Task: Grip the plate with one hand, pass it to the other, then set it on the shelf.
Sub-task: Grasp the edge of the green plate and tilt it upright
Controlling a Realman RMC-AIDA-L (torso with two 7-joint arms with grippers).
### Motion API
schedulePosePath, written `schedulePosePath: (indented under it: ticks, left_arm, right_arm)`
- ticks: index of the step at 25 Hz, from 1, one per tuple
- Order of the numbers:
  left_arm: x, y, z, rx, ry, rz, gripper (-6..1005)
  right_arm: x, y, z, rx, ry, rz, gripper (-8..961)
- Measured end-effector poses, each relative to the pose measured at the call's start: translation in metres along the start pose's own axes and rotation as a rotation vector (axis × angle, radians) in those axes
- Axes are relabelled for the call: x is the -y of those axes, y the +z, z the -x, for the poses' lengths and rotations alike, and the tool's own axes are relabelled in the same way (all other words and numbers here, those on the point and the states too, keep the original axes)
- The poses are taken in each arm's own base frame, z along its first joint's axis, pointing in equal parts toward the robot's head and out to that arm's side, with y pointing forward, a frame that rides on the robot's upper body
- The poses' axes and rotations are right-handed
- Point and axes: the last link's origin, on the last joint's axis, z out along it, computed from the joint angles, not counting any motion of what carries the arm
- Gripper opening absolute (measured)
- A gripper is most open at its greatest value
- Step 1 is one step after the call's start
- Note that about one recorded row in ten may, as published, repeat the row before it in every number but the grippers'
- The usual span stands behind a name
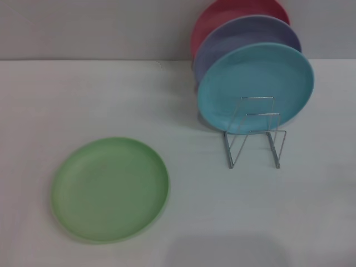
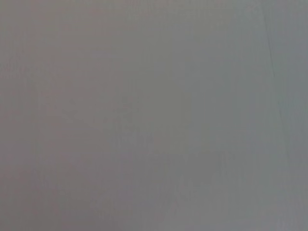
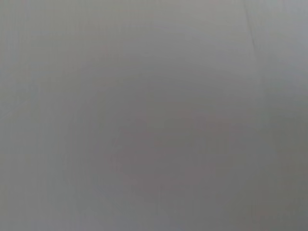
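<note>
Lying flat, unmarked: green plate point(image 1: 110, 189)

The plate point(image 1: 110, 189) lies flat on the table point(image 1: 183, 222), toward the robot's left and near the front edge; the shelf point(image 1: 255, 133) stands on the same table to the right and farther back, well apart from the plate; three other plates stand on edge in the shelf, one behind another: the nearest plate point(image 1: 256, 86) in front, the middle plate point(image 1: 233, 36) behind it, the rearmost plate point(image 1: 222, 14) last; the shelf's two front loops stand free before them.
</note>
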Motion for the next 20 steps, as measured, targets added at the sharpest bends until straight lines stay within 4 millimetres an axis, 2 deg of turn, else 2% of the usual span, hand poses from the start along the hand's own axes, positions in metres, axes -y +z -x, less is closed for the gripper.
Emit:
schedulePosePath:
  ticks: [14,20]
  left_arm:
    - [-0.008,0.009,-0.003,-0.016,-0.004,0.024,787]
    - [-0.014,0.013,-0.007,-0.047,0.063,0.098,786]
  right_arm:
    - [-0.002,0.004,0.000,0.005,0.004,0.000,742]
    - [-0.005,0.005,0.000,0.006,0.010,0.010,743]
